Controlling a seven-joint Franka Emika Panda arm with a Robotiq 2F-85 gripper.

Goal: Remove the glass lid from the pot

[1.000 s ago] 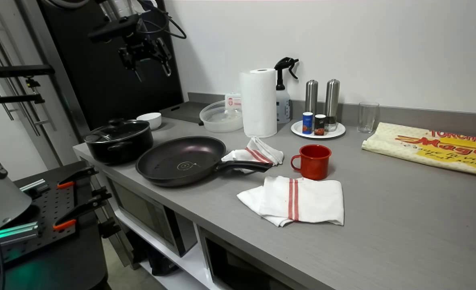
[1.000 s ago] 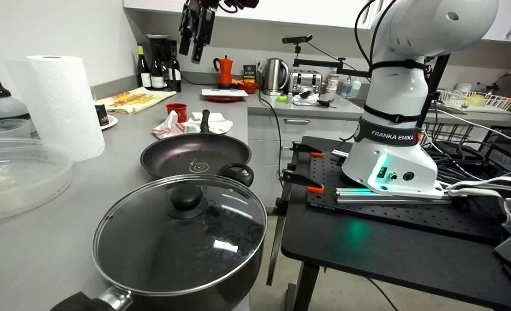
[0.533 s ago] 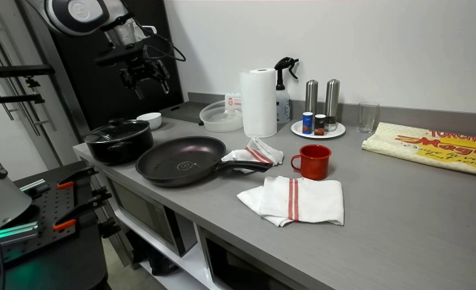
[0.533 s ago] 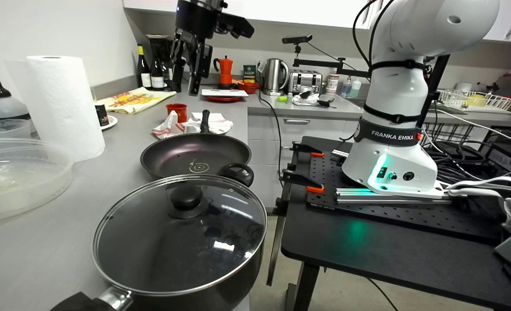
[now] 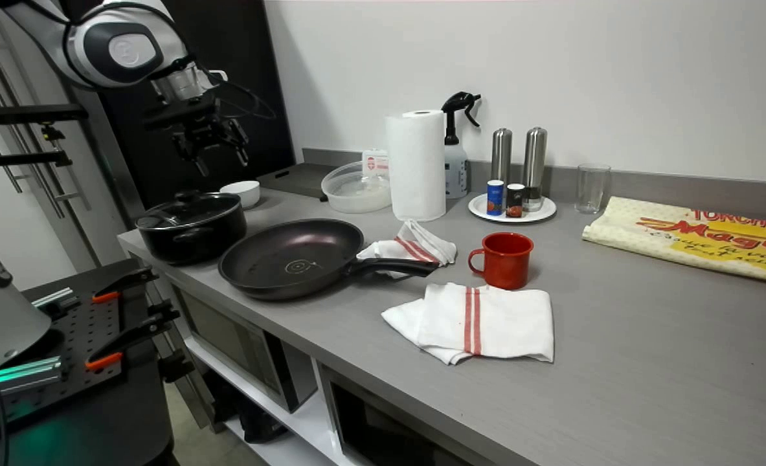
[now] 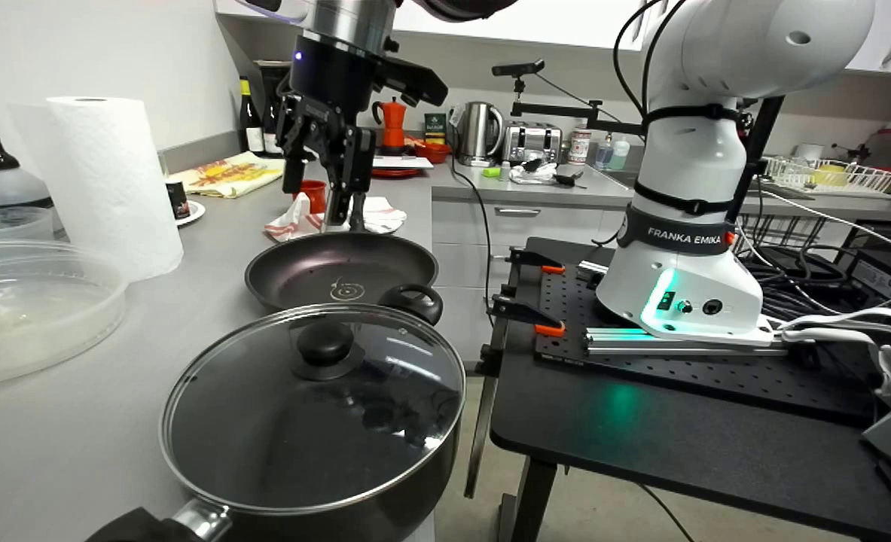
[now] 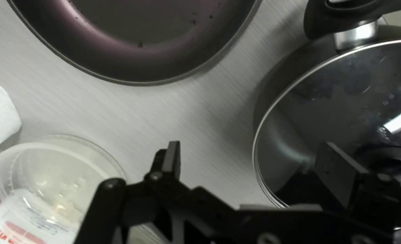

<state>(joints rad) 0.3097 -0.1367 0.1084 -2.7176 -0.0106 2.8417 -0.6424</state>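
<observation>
The round glass lid (image 6: 264, 429) with a metal rim and black knob (image 6: 324, 345) rests on the low black pot (image 5: 195, 243). The lid shows in both exterior views (image 5: 211, 206). My gripper (image 5: 224, 166) is open and empty, in the air above the counter near the pot; it also shows in an exterior view (image 6: 315, 203). In the wrist view my gripper (image 7: 251, 149) has one finger over bare counter and one over the lid (image 7: 308, 112). That finger partly hides the knob (image 7: 398, 169). The pot's wall (image 7: 276, 76) and a handle show there too.
A black frying pan (image 5: 292, 259) sits close beside the pot, its handle pointing away from it. A clear bowl-like container (image 7: 51, 169), a paper towel roll (image 5: 416, 168) and a white bowl (image 5: 243, 192) stand behind. A red mug (image 5: 506, 259) and towels (image 5: 486, 323) lie farther along the counter.
My gripper has come down and moved toward the pot, and it stays open. The lid, pot and other things have not moved.
</observation>
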